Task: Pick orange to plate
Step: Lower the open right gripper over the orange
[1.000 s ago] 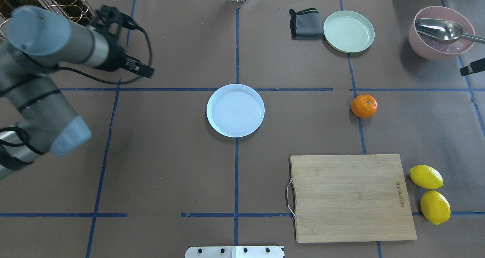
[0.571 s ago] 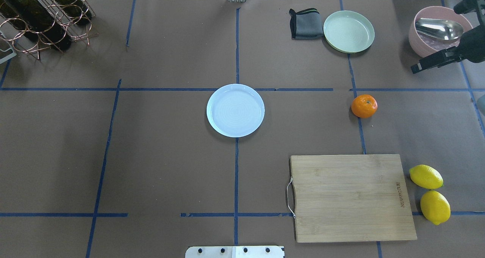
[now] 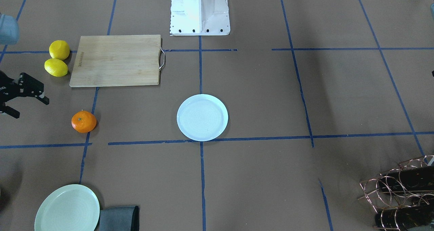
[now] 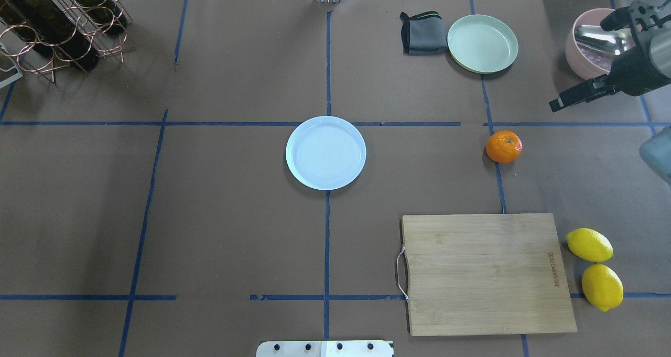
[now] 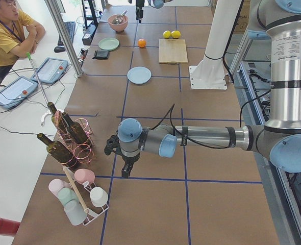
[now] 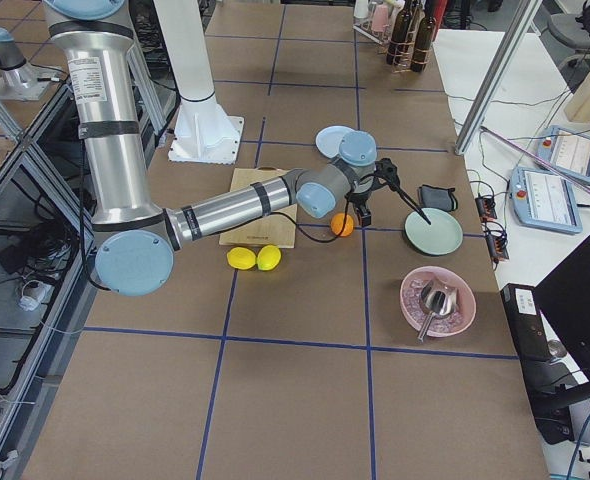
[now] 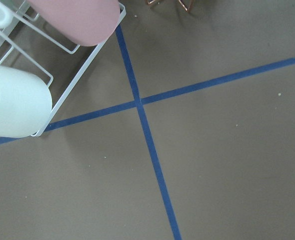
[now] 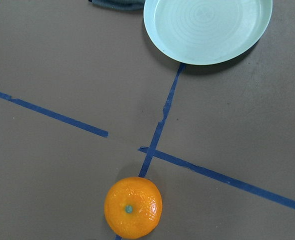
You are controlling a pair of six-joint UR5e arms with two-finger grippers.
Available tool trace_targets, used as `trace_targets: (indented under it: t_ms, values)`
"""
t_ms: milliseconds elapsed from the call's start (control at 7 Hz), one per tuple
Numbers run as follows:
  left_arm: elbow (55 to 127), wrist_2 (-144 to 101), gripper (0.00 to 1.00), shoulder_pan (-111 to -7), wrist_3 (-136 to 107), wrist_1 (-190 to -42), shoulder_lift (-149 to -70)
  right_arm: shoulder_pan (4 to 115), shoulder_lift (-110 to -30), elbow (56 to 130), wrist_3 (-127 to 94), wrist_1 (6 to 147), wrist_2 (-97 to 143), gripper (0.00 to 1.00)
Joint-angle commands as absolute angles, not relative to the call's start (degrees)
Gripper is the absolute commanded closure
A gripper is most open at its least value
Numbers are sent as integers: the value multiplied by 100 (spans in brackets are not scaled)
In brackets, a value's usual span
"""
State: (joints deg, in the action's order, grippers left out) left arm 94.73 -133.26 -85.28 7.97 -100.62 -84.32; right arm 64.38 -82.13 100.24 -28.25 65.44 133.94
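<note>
Right tool (image 3: 31, 108), half cut off at the edge, fingers spread, near the orange (image 3: 83, 121); left tool (image 5: 125, 172) open and empty.

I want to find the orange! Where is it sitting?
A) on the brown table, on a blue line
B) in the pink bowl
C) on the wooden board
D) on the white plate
A: the orange sits on the bare table, over a blue tape line, well apart from the plate and the cutting board.
</note>
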Motion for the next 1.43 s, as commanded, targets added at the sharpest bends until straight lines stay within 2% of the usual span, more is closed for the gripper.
trace_targets:
  t_ms: [0, 429, 1286]
  values:
    - [9484, -13271, 0, -8526, 1108, -9747, -8489, 5743, -8209, 9976, -3318, 6530, 12502, 0]
    - [9519, -13271, 0, -8534, 1116, -9747, -8481, 4774, -7709, 9485, -4245, 6319, 11278, 0]
    - [9519, -13280, 0, -8534, 1116, -9773, -8490, 4641, -7717, 9317, -4140, 6381, 11004, 0]
